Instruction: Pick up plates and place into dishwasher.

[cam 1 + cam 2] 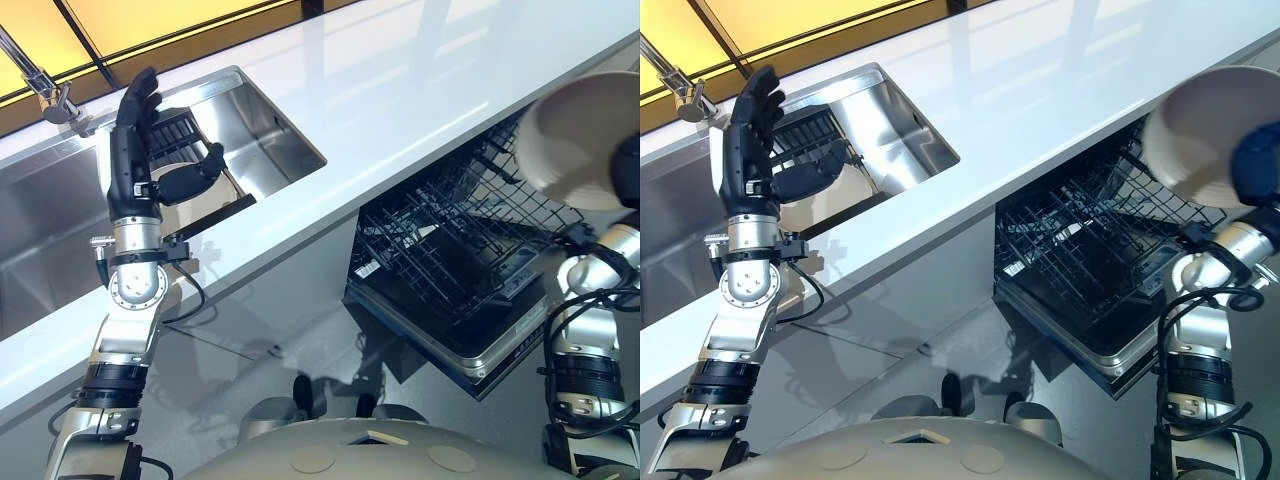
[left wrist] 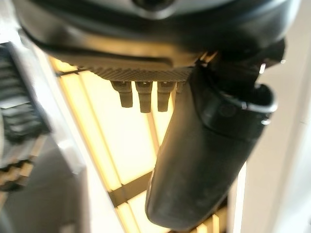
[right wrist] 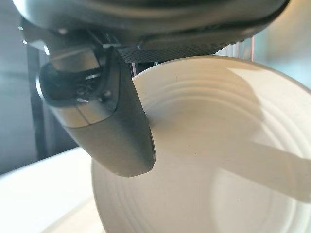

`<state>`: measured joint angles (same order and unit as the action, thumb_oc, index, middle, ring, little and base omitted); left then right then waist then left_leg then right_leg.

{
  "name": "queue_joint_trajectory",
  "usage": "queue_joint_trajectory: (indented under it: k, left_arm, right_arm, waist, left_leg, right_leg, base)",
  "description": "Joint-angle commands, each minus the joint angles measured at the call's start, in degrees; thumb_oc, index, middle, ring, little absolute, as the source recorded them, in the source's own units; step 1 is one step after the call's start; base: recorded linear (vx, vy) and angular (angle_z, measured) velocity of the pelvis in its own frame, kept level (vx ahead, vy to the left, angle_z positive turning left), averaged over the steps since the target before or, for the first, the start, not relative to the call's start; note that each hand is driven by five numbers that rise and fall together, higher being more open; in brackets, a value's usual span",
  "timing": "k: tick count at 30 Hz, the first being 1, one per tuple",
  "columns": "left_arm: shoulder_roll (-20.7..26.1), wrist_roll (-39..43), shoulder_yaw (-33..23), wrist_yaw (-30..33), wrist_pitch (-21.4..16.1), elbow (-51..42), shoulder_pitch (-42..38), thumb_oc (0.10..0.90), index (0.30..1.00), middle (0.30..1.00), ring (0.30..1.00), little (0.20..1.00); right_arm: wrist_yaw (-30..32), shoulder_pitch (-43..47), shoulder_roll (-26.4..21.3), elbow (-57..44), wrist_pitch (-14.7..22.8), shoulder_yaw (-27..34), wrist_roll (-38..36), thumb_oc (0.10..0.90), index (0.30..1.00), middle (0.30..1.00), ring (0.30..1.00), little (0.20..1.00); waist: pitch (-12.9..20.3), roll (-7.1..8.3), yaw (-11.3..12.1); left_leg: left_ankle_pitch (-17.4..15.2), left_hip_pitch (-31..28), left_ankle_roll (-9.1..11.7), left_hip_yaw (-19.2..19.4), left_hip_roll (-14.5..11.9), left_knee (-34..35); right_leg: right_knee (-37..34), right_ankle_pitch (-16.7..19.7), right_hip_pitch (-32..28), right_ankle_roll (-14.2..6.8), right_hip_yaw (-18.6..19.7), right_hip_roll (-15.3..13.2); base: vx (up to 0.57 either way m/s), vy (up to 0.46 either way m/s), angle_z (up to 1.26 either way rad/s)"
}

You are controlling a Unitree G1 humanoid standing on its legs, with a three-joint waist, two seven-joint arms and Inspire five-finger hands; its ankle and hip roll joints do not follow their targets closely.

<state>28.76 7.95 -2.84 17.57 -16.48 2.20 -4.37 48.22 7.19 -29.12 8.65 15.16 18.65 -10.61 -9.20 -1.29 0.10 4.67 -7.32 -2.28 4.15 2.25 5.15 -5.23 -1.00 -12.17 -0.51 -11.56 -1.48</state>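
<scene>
- Right robot hand (image 1: 1258,160) clamped on a white plate (image 1: 1200,135), held above the open dishwasher rack (image 1: 1080,250).
- Left robot hand (image 1: 748,125) raised over the sink (image 1: 895,130), fingers apart and straight.

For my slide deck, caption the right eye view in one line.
Right hand holds a white plate above the open dishwasher rack; left hand raised open over the sink.

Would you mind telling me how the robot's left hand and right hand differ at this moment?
The left hand is empty, while the right hand pinches a white plate. The left hand's fingers point forward and are open; the right hand's thumb presses on the plate's face. The left hand is raised over the sink, the right above the open dishwasher rack. Both are dark.
</scene>
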Motion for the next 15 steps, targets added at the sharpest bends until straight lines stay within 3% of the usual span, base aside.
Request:
queue_joint_trajectory:
  k: [1,2,9,15]
  left_arm:
    - [5.96,3.74,-3.25,-1.37,-4.44,0.22,-3.09,0.8,0.9,0.9,0.9,0.9]
    - [6.02,3.89,-3.31,-1.46,-4.42,0.31,-3.07,0.8,0.9,0.9,0.9,0.9]
    - [8.76,3.96,-5.14,-3.03,-2.53,-0.62,-3.11,0.8,0.9,0.9,0.9,0.9]
    - [10.67,5.57,-5.21,-3.36,-3.22,-0.31,-4.59,0.8,0.9,0.9,0.9,0.9]
  right_arm:
    - [1.51,5.46,-8.99,5.33,-0.9,2.71,3.73,0.1,0.3,0.3,0.3,0.2]
    - [1.23,5.48,-9.3,5.99,-1.75,2.8,3.97,0.1,0.3,0.3,0.3,0.2]
    - [-8.89,5.88,-16.78,14.81,-20.67,-1.11,14.27,0.1,0.3,0.3,0.3,0.2]
    - [-13.98,10.68,-23.75,20.78,-28.07,-5.68,21.58,0.1,0.3,0.3,0.3,0.2]
  waist:
    - [4.84,0.2,1.82]
    - [4.81,0.19,1.87]
    - [3.24,0.25,3.24]
    - [1.04,0.57,4.66]
  left_leg:
    - [-8.34,-3.42,1.38,-0.07,0.25,-0.38]
    - [-8.33,-3.43,1.4,-0.12,0.25,-0.41]
    - [-8.15,-2.29,1.85,-1.85,-0.3,-2.64]
    - [-7.94,-0.17,2.92,-3.95,-0.48,-4.96]
  right_leg:
    - [5.62,-5.57,2.44,-2.21,-0.06,1.79]
    - [5.74,-5.64,2.46,-2.22,-0.14,1.76]
    - [11.0,-8.01,3.98,-1.32,-2.03,1.24]
    - [13.98,-9.14,5.47,-0.61,-3.65,0.73]
  base:
    - [0.1,-0.077,0.02]
    - [0.11,-0.088,0.04]
    - [0.1,-0.089,0.05]
    - [0.06,-0.07,0.2]
